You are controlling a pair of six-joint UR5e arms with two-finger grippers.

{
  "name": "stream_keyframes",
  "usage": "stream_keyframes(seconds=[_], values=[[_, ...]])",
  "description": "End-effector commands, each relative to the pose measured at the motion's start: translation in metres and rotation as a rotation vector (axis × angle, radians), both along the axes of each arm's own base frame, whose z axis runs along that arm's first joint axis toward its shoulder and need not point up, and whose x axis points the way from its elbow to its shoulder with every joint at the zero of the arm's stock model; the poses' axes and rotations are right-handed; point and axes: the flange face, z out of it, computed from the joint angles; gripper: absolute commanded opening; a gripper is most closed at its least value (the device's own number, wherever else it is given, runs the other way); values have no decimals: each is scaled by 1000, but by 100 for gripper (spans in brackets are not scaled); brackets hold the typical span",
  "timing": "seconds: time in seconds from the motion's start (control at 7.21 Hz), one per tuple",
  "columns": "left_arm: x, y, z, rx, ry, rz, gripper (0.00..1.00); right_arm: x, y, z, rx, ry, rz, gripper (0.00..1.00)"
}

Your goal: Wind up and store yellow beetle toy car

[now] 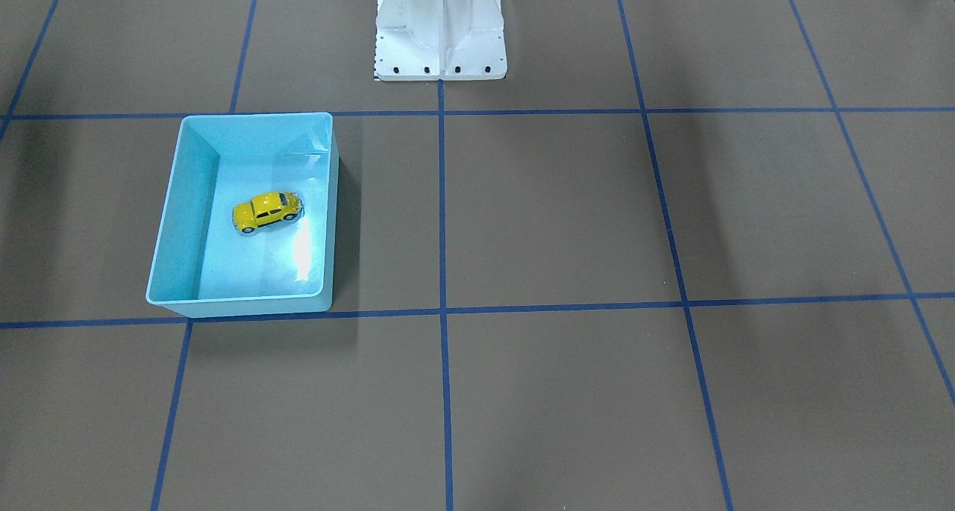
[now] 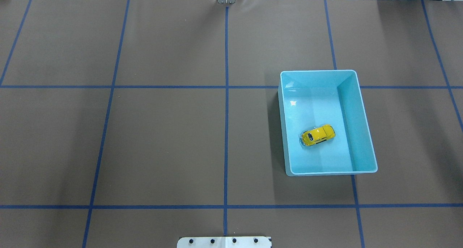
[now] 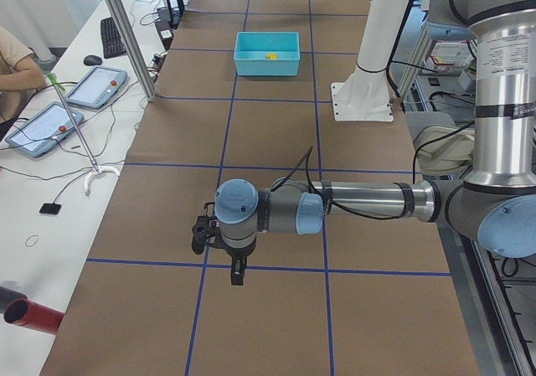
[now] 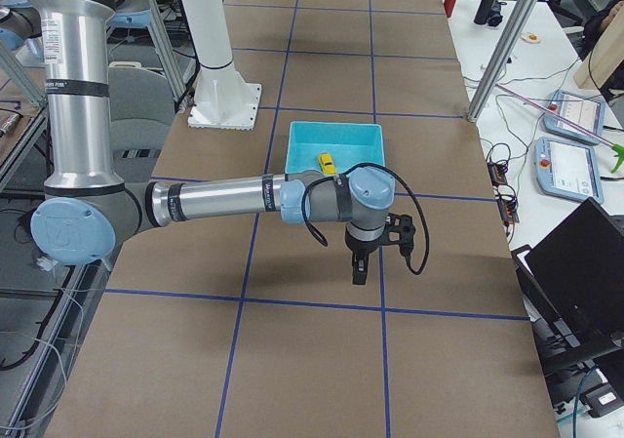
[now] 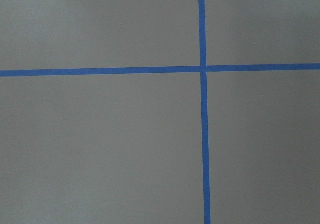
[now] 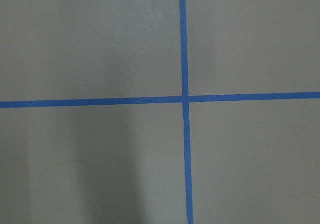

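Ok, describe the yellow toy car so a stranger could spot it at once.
On the brown table with blue tape lines, find the turquoise bin on the robot's right side. The yellow beetle toy car sits upright on its floor, the only thing inside: small, glossy, rounded.

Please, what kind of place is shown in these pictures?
Most likely a robotics laboratory or test cell. A robot arm reaches over a table marked with a blue tape grid, and teach pendants with cables lie on a side bench.
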Motion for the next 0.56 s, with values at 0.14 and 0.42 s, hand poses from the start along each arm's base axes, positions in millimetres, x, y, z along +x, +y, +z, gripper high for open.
stream_keyframes(seconds=[0.14, 0.42], values=[[0, 0, 0, 1, 0, 1, 100, -1, 0, 0, 5, -10, -8, 100], [0, 0, -1, 3, 0, 1, 100, -1, 3, 4, -2, -9, -10, 100]])
